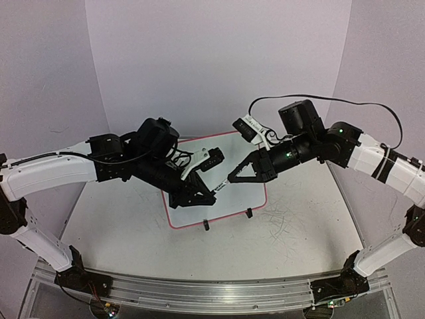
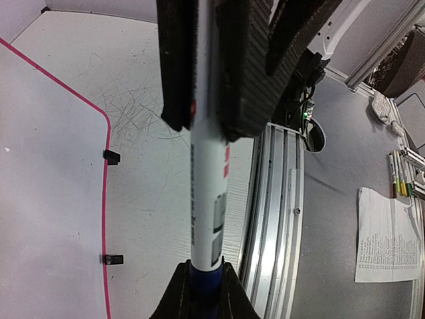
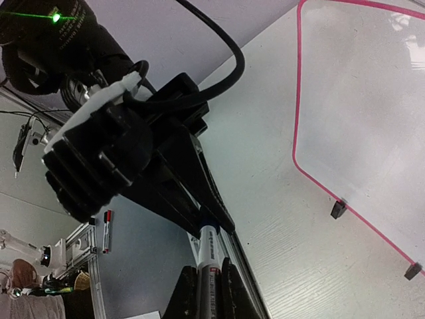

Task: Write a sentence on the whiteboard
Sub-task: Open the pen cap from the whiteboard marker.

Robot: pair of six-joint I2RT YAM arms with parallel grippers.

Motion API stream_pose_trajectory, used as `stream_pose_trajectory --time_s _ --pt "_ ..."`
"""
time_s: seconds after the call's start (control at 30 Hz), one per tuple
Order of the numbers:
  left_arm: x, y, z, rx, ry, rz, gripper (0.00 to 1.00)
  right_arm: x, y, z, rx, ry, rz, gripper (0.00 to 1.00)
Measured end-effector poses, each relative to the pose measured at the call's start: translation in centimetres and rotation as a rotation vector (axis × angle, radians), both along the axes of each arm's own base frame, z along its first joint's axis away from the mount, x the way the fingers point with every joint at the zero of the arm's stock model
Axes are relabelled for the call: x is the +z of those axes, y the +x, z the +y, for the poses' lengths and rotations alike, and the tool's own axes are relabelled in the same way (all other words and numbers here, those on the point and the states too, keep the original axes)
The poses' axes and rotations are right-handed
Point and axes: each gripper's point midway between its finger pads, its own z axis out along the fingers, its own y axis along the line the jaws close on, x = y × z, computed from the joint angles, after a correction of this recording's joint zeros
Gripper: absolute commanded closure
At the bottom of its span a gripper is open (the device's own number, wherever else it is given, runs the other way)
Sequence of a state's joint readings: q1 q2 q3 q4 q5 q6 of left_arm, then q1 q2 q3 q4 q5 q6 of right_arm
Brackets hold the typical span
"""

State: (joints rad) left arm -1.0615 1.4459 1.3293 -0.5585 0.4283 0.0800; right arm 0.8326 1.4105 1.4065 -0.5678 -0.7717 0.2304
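A white marker (image 2: 207,193) with a blue cap (image 2: 202,289) is held between both grippers above the middle of the table. My left gripper (image 2: 204,269) is shut on the blue cap end. My right gripper (image 3: 211,266) is shut on the white barrel (image 3: 208,247), its fingers (image 2: 242,66) showing at the top of the left wrist view. In the top view the two grippers meet tip to tip, left gripper (image 1: 211,193) and right gripper (image 1: 231,178), over the whiteboard (image 1: 226,211), which has a pink frame. No sentence is in view on the board's visible surface (image 2: 46,199) (image 3: 372,100).
The board stands on black feet (image 1: 206,225) (image 1: 249,213). Grey scribbles (image 1: 282,219) mark the white tabletop. An aluminium rail (image 2: 279,219) runs along the near edge. Beyond it lie spare markers (image 2: 398,173) and a printed sheet (image 2: 388,236). Purple walls enclose the table.
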Motion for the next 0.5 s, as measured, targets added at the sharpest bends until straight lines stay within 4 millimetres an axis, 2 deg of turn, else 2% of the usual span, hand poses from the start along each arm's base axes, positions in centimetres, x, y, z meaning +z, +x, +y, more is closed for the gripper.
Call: stream_pose_trajectory --time_s 0.2,0.33,0.4,0.5 --pt "0.0 0.3 -0.1 0.006 -0.001 -0.014 1.0 0.0 0.3 -0.4 -0.05 0.017 -0.001 1.0" --pt "1.2 0.8 -1.1 0.017 -0.057 -0.067 1.0 1.0 0.7 -2.1 -0.1 0.054 -0.027 1.0" --pt "1.0 1.4 -1.0 0.052 -0.056 -0.085 1.0 2.2 2.1 -4.6 -0.154 0.104 -0.05 1.0" --pt "-1.7 2.1 0.9 0.112 0.023 -0.065 1.0 4.4 6.7 -12.0 -0.408 0.15 -0.153 1.0"
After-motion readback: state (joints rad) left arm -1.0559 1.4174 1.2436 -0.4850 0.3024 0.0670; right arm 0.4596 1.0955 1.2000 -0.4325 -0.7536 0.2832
